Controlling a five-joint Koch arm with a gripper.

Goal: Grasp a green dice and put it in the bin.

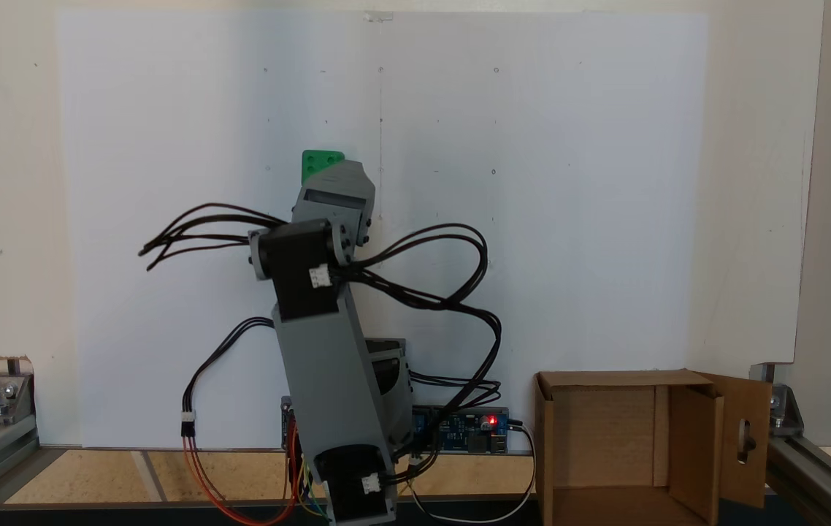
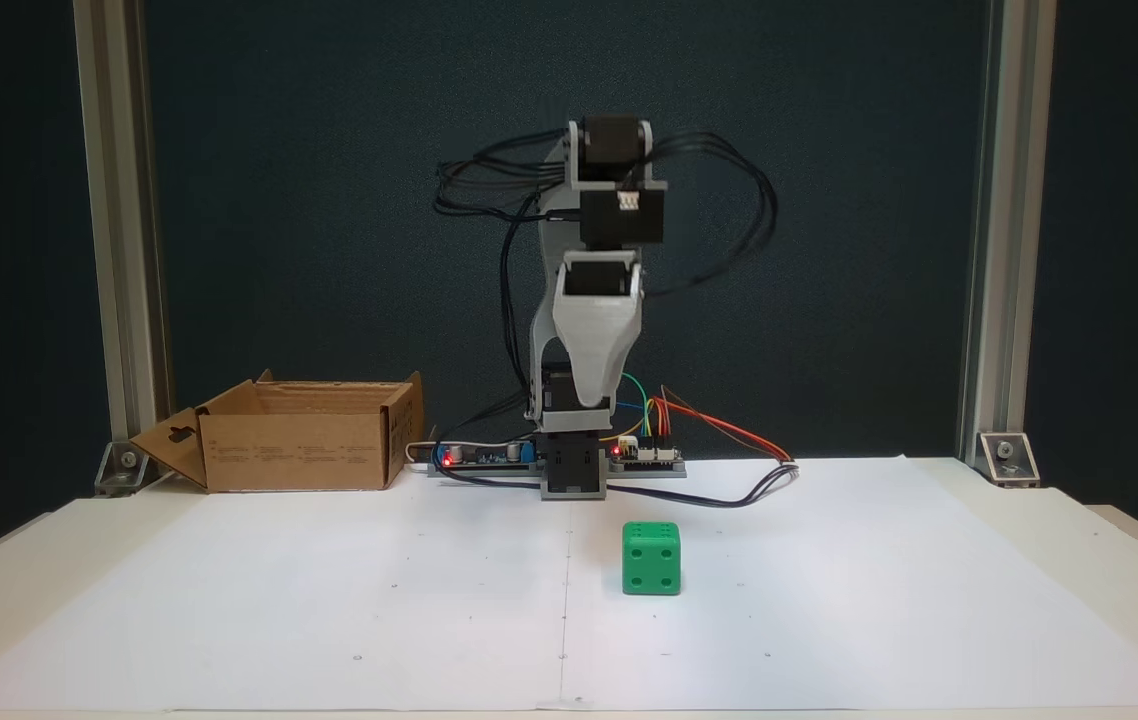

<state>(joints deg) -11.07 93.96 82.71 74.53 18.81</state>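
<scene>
We are sizing up the reach. The green dice (image 2: 651, 558) is sitting free on the white worktop (image 2: 829, 620), in front of the arm's base, with the bin (image 2: 299, 448) well apart at the left. The jaws (image 2: 593, 402) are pointing down, folded near the base; we cannot tell their opening. We should be lowering squarely over the dice, straddling two flat faces.

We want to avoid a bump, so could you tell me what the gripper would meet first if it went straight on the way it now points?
The gripper points down, so probably the white sheet behind the green dice; depth is unclear.
</scene>
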